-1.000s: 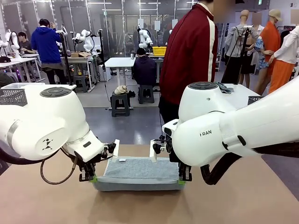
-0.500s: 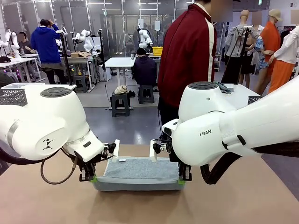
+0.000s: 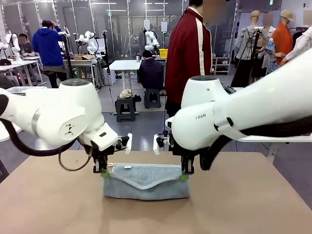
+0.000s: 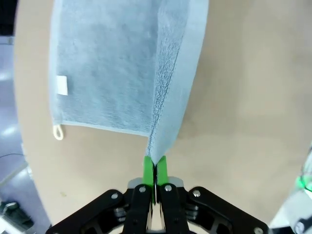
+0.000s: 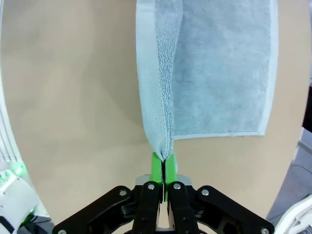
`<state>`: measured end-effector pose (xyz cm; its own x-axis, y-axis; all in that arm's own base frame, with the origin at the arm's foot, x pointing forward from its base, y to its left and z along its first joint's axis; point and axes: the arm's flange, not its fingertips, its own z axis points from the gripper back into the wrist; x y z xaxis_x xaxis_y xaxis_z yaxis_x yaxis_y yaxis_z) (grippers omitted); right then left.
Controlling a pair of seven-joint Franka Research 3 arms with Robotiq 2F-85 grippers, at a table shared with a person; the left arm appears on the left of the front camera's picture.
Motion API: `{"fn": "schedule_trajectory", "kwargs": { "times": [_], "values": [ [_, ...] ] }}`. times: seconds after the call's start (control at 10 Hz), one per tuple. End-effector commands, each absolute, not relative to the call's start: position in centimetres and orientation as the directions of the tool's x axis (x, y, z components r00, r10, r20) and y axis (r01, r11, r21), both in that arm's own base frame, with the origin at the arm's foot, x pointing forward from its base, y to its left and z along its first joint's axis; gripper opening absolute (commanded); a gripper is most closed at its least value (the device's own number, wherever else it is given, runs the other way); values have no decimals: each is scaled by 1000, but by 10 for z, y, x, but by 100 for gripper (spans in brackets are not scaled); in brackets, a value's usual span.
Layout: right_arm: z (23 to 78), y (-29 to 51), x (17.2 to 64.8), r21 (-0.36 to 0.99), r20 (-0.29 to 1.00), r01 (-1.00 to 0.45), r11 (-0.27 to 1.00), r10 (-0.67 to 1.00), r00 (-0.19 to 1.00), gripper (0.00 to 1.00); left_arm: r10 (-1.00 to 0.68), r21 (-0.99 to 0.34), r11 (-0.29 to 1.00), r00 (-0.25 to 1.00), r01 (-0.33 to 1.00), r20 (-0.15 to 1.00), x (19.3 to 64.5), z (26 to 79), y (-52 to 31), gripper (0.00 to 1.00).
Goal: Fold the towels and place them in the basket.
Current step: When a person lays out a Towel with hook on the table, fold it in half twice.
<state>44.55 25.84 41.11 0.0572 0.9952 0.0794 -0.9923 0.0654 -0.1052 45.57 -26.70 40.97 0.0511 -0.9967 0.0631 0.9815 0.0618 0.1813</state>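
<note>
A grey-blue towel [image 3: 146, 184] lies across the middle of the brown table, one edge lifted off it and sagging in the middle. My left gripper [image 3: 104, 173] is shut on the lifted edge's left corner, and my right gripper [image 3: 184, 176] is shut on its right corner. In the left wrist view the green pads [image 4: 148, 168] pinch the towel [image 4: 107, 68], with its white label [image 4: 61, 85] and hanging loop [image 4: 58, 131] showing. The right wrist view has my gripper [image 5: 163, 163] clamped on a standing fold of the towel [image 5: 219, 68]. The basket is out of view.
A person in a red jacket [image 3: 187, 53] stands at the table's far side, turned sideways. Bare tabletop [image 3: 243, 204] spreads around the towel on all sides. Other people and tables stand farther back in the room.
Both grippers have risen and moved toward the far side, carrying the towel's near edge up and over it. The person has turned and shifted a little left.
</note>
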Motion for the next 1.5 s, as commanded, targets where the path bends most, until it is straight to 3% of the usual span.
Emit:
{"fn": "schedule_trajectory", "kwargs": {
  "times": [0.0, 0.5, 1.4],
  "values": [
    [418, 263, 482, -54, 86, -997, 47, 995, 42, 3, -998, 132, 54, 49, 990, 43, 495, 418, -273, 3],
    [429, 275, 559, 3, 72, -999, 54, 996, 54, 3, -996, 63, 88, 87, 994, 29, 577, 425, -280, 3],
    [427, 277, 561, -2, 82, -997, 76, 994, 75, 3, -993, 72, 115, 111, 991, 51, 577, 420, -281, 3]
  ]
}}
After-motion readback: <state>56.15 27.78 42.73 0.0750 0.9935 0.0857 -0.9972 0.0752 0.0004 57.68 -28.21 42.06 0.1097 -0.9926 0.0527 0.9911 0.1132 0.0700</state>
